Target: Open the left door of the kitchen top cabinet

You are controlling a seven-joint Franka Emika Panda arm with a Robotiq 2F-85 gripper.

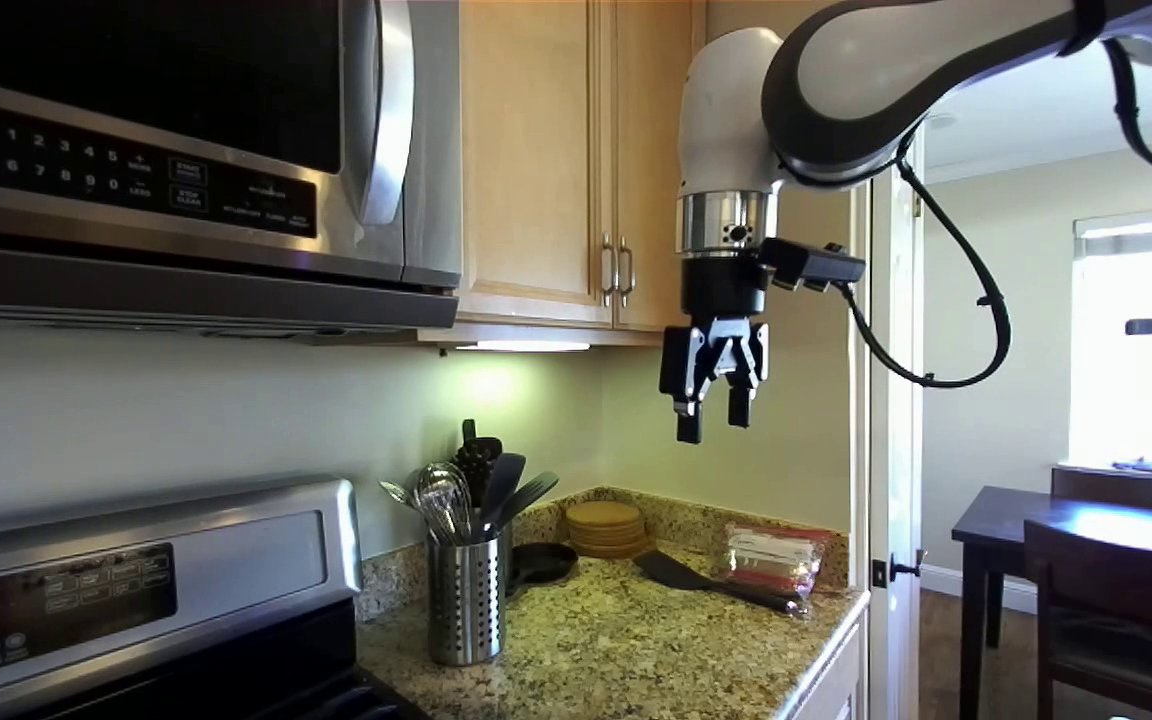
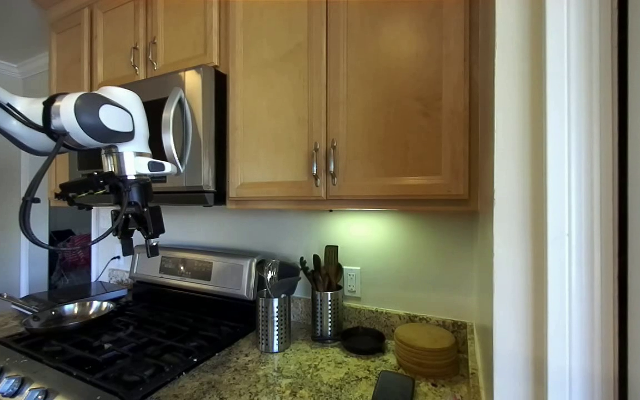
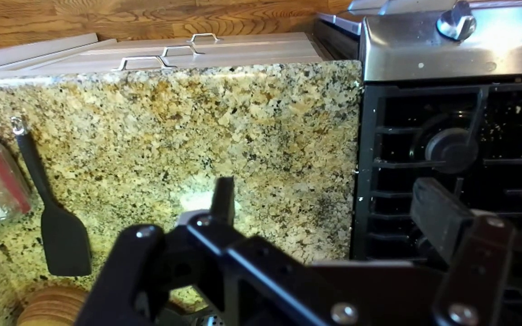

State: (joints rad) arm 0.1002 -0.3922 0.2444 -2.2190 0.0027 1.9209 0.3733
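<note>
The left door [image 2: 275,100] of the kitchen top cabinet [image 2: 353,204] is a tall honey-maple panel, shut flush. Its slim silver handle [image 2: 315,164] is low on its right edge, beside the twin door's handle [image 2: 333,162]. The left door [image 1: 536,150] and its handle [image 1: 607,270] also show in an exterior view. My gripper [image 1: 714,420] points straight down, open and empty, below handle height and apart from the cabinet. In an exterior view the gripper [image 2: 140,248] hangs left of the cabinet. In the wrist view the fingers [image 3: 326,199] are wide apart; neither door shows there.
The microwave [image 2: 200,128] juts out left of the left door. Below are the stove [image 2: 125,350] with a pan [image 2: 70,316], the granite counter [image 3: 265,136], steel utensil holders [image 2: 274,325], a stack of round wooden pieces [image 2: 425,355] and a black spatula [image 3: 64,240].
</note>
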